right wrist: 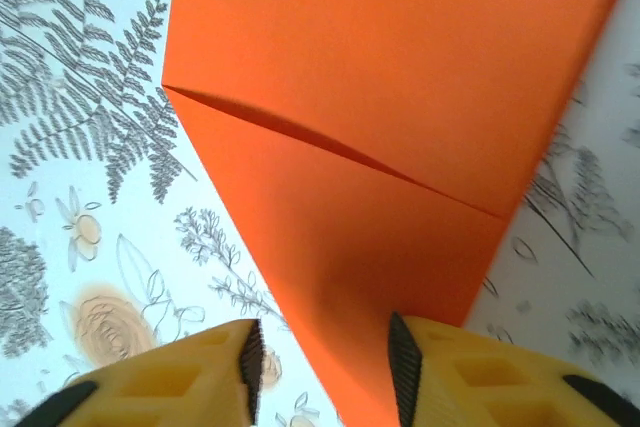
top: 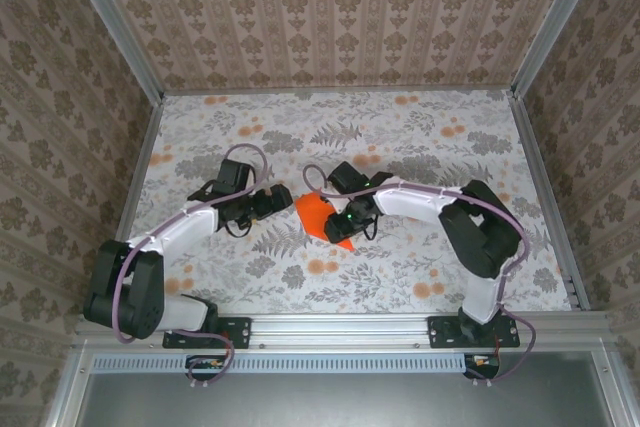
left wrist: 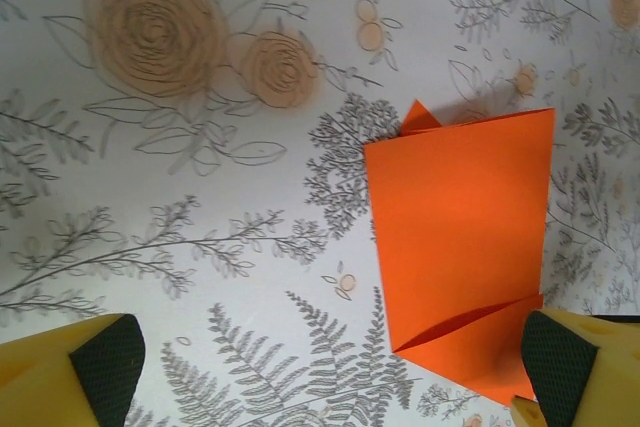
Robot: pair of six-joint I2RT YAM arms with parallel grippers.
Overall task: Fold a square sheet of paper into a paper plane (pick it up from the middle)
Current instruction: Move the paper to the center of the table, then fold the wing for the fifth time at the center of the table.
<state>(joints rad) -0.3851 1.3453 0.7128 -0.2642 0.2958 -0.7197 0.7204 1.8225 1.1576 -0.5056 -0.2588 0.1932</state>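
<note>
The orange paper point(top: 316, 215) lies at about the middle of the counter point(top: 420, 277), equally far from the left and right edges and between my two arms. It is no longer a plain square. From above it reads as a small, bright orange, creased shape that narrows to a point toward the near edge.

In the left wrist view the orange paper point(left wrist: 460, 237) is a flat, four-sided piece with sharp, straight edges and an even, unmarked colour. A slanted fold line crosses it near one end, where a flap overlaps the layer beneath. At the opposite end a small pointed tip of another layer pokes out at one corner. It casts only a thin shadow on the printed ferns and pale flowers.

The left end effector point(left wrist: 330, 377) stands wide. Its two yellow fingers with black pads sit at opposite sides of the picture, and one pad point(left wrist: 558, 359) hangs over the corner of the paper by the flap. I cannot tell whether it touches.

In the right wrist view the orange paper point(right wrist: 380, 97) shows the same slanted flap edge, lifted a little and shadowed underneath, and it tapers toward the right end effector point(right wrist: 328, 372). Those jaws stand partly apart, a narrow gap, with the tapering end running between them. They are not pinched on it.
</note>
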